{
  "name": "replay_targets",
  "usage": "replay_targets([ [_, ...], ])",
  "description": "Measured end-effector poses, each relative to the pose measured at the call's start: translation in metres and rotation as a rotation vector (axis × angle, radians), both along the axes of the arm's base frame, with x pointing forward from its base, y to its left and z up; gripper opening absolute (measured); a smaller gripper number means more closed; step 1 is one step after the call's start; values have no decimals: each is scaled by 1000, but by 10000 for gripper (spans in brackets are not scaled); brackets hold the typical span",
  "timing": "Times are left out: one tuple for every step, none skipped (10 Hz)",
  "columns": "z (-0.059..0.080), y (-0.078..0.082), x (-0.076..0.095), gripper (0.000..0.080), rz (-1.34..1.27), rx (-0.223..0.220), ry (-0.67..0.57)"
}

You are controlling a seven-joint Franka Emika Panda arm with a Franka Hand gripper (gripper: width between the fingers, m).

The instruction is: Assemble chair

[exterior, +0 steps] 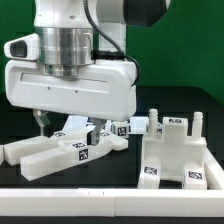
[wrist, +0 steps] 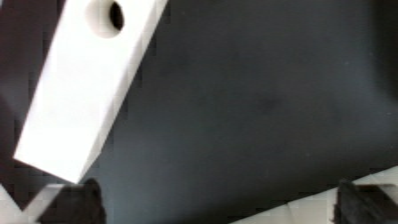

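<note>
The chair lies in loose white tagged parts on the black table. In the exterior view, long bars [exterior: 48, 157] lie at the left front. Smaller pieces [exterior: 125, 127] lie behind them. A bigger blocky part [exterior: 176, 152] with upright posts stands at the right. My gripper [exterior: 68, 124] hangs low over the bars at the left, jaws wide apart and empty. In the wrist view a white bar with a round hole [wrist: 86, 85] lies slanted on the table, beyond one fingertip [wrist: 61, 205]. Nothing is between the fingers of the gripper [wrist: 214, 208].
A white rim [exterior: 110, 203] runs along the front of the table in the exterior view. A green wall stands behind. A white slanted surface [wrist: 267, 214] shows near the other fingertip in the wrist view.
</note>
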State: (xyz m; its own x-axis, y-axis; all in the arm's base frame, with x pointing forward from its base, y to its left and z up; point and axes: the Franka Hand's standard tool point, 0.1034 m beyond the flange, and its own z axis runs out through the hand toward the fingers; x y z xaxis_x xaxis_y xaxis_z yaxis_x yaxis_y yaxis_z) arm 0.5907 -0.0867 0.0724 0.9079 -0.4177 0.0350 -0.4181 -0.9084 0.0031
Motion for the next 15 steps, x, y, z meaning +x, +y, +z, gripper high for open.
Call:
replay_targets([
  [0, 0, 0, 649, 0, 0, 0],
  [-1, -1, -1, 649, -2, 0, 2],
  [-5, -3, -6, 649, -70, 9, 0],
  [-10, -9, -17, 649, -142, 16, 12],
  [-16, -16, -28, 649, -220, 27, 15],
  [-20, -21, -32, 649, -235, 28, 13],
  [-23, -27, -32, 649, -251, 29, 9],
  [-31, -30, -37, 649, -280, 33, 9],
  [-36, -28, -41, 649, -283, 31, 19],
  [-39, -27, -43, 649, -284, 30, 25],
  [-41, -27, -44, 649, -283, 29, 28],
  [-41, -27, -44, 649, -282, 29, 28],
  [-41, -27, -44, 649, -282, 29, 29],
  [-41, -27, -44, 649, -282, 29, 29],
  [-43, -27, -46, 649, -314, 31, 32],
])
